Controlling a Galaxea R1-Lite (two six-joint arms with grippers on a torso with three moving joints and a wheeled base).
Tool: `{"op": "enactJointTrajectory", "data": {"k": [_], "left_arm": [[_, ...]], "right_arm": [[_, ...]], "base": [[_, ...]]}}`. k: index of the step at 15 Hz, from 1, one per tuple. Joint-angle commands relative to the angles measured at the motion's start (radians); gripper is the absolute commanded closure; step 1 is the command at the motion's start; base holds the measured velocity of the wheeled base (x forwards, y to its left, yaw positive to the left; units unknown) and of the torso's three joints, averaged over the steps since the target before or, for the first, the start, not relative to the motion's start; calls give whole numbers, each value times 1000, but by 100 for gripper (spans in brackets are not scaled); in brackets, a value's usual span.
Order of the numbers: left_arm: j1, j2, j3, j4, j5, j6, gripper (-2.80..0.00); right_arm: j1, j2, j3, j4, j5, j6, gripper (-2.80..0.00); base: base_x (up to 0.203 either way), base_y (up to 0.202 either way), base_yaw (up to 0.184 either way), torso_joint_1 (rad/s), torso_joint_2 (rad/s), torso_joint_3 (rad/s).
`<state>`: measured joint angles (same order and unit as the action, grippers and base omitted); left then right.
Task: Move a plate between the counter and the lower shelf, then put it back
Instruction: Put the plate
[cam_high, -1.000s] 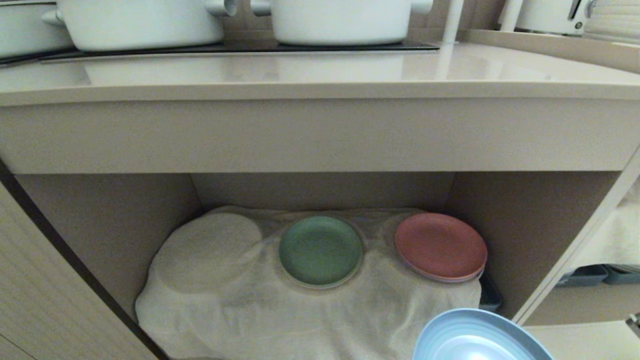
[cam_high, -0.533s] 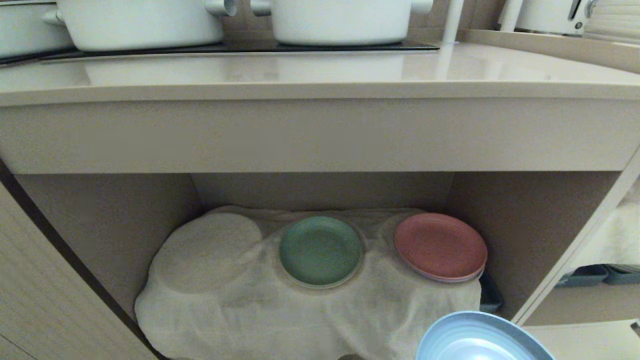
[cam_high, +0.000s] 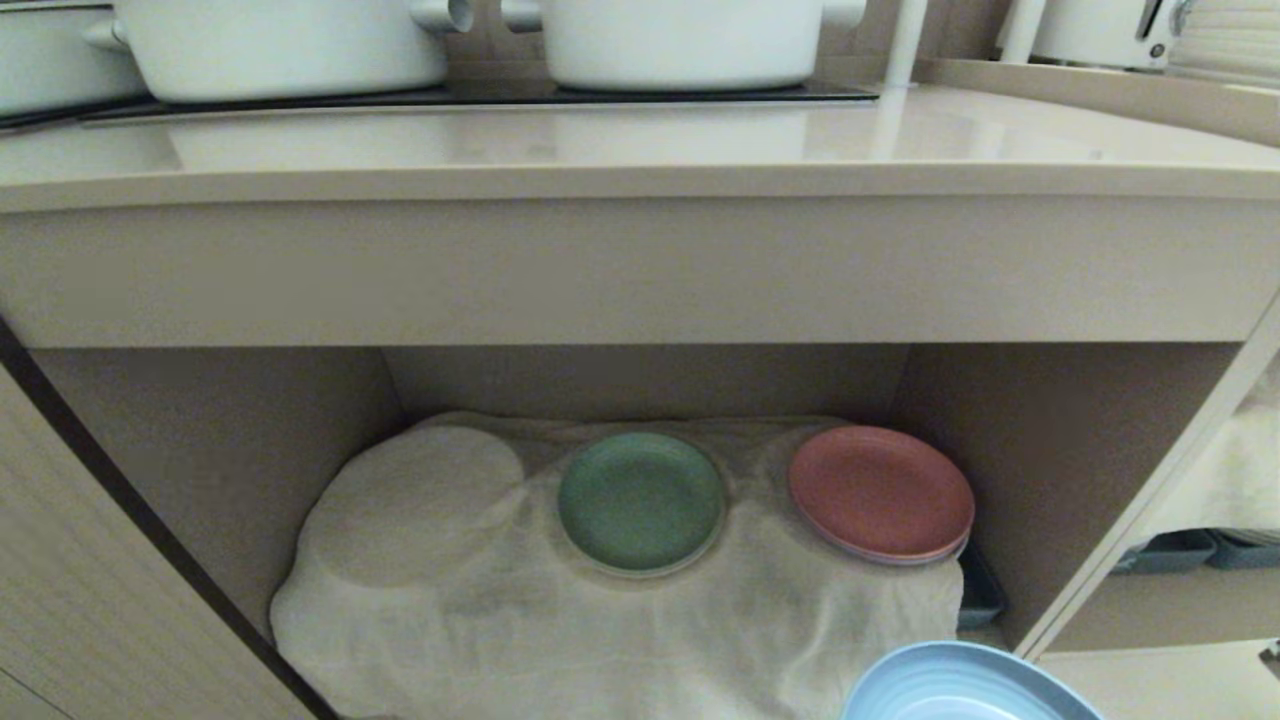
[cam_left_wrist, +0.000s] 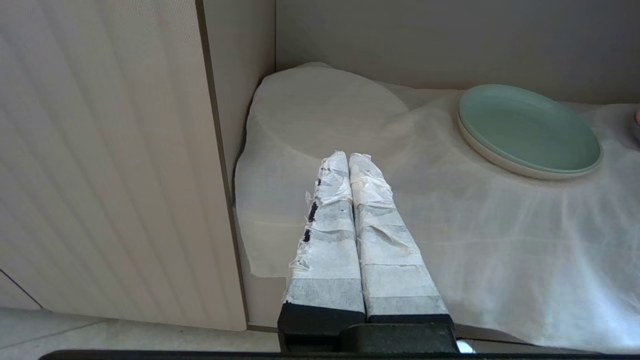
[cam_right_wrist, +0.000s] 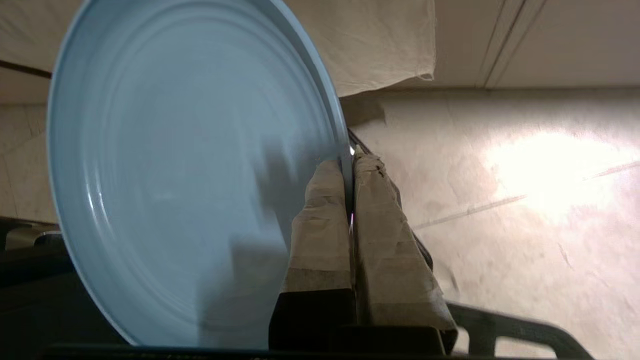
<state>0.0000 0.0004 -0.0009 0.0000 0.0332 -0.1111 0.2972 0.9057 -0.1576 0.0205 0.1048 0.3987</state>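
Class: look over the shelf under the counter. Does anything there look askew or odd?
Yes. The cloth lining the shelf is wrinkled and humps over a round shape at its left, as if covering something hidden. The green plate and pink plate lie flat.

The left hand (cam_left_wrist: 349, 159), its taped fingers (cam_left_wrist: 372, 220) pressed together, hangs over the white cloth (cam_left_wrist: 500, 240) lining the lower shelf (cam_left_wrist: 400, 45); a green plate (cam_left_wrist: 527, 131) rests nearby.

Ribbed beige cabinet panel (cam_left_wrist: 100, 160) at left, pale mottled stone floor (cam_right_wrist: 500, 200) with a bright light patch, large white pots (cam_high: 680, 40) at back, dark bins (cam_high: 1190, 550) low at right.
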Motion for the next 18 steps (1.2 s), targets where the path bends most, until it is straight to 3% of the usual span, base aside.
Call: {"op": "enactJointTrajectory", "data": {"k": [1,3,5,7,18], "left_arm": [[0,0,0,0,1,-1,0],[0,0,1,0,1,-1,0],[0,0,1,0,1,-1,0],[0,0,-1,0,1,-1,0],[0,0,0,0,1,-1,0]], "right_arm": [[0,1,-62,107,1,3,0],[0,-2,-121,222,1,4,0],[0,-2,-132,238,-11,3,0],[0,-2,-139,277,-71,2,0],[28,-18,-189,335,-79,5,0]], "base": [[0,0,0,0,0,0],[0,0,0,0,0,0],[0,0,0,0,0,0],[0,0,0,0,0,0],[0,0,0,5,-8,-3]]}}
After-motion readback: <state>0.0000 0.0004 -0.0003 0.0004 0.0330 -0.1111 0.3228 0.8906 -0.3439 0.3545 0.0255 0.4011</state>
